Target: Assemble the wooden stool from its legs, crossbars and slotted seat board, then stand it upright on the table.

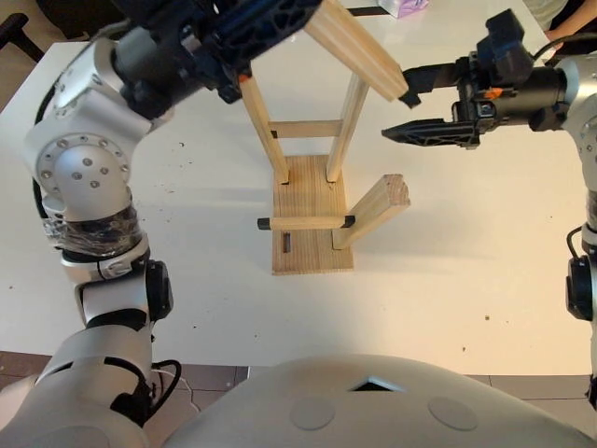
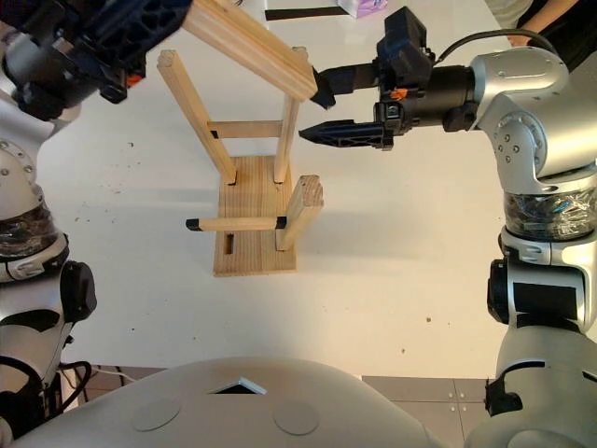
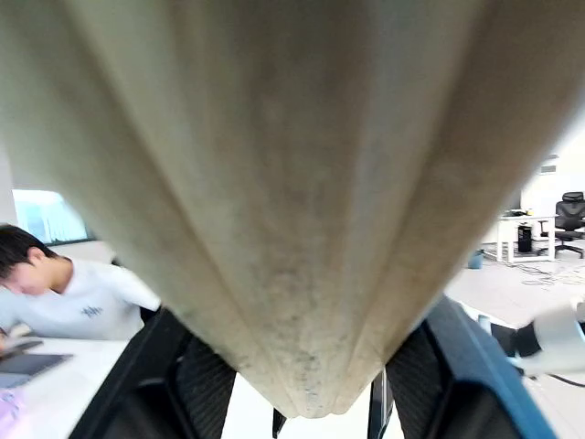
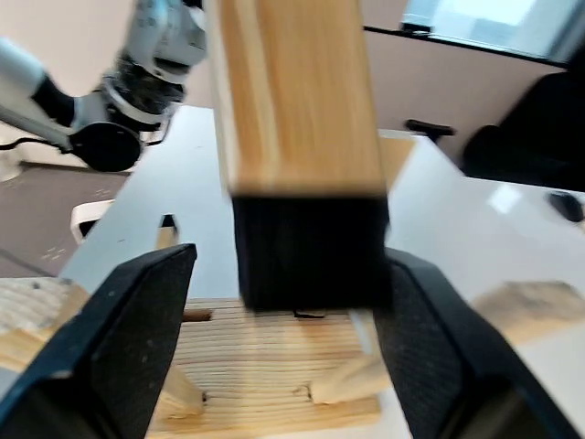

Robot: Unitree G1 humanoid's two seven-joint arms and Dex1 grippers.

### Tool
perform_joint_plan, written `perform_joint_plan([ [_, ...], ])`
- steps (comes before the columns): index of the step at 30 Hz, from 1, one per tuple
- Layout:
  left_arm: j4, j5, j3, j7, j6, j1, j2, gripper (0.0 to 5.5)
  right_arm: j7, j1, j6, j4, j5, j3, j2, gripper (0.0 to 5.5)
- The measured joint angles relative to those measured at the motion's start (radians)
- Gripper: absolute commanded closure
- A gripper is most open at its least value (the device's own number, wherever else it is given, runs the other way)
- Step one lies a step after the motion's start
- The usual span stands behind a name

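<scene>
Left claw [image 1: 266,28]: clamped on the loose leg [image 1: 359,47], held slanting above the desk [image 1: 466,261].
Right claw [image 1: 396,105]: wide, straddling the leg's black-capped end [image 4: 311,247] (not gripping it).
Seat board [image 1: 312,254]: flat at mid-desk, standing legs [image 1: 264,131] slotted in.
Advice: draw the open right claw clear of the cap first — then steer towards a free slot.
</scene>
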Motion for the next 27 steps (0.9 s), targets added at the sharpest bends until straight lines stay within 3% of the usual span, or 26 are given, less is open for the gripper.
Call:
perform_joint_plan([
  [6, 0.023, 0.008, 0.194, -0.118, 0.063, 0.06, 0.312, 3.45, -0.046, 0.247, 0.033, -0.104, 0.05, -0.214, -0.104, 2.23],
  [10, 0.006, 0.048, 0.268, -0.144, 0.046, 0.176, 0.356, 3.45, -0.09, 0.4, 0.049, -0.172, 0.078, -0.346, -0.123, 2.23],
  [14, -0.078, 0.183, 0.303, -0.252, -0.04, 0.45, 0.367, 3.45, -0.134, 0.563, 0.081, -0.253, 0.114, -0.484, -0.129, 2.23],
  [17, 0.008, 0.253, 0.311, -0.363, -0.141, 0.565, 0.356, 3.45, -0.162, 0.633, 0.088, -0.298, 0.145, -0.55, -0.126, 2.23],
  [24, 0.002, 0.231, 0.317, -0.411, -0.229, 0.692, 0.236, 3.45, -0.195, 0.636, 0.089, -0.308, 0.163, -0.525, -0.122, 2.23],
  [27, -0.053, 0.268, 0.258, -0.408, -0.286, 0.824, 0.137, 3.45, -0.183, 0.62, 0.088, -0.282, 0.17, -0.485, -0.138, 2.23],
])
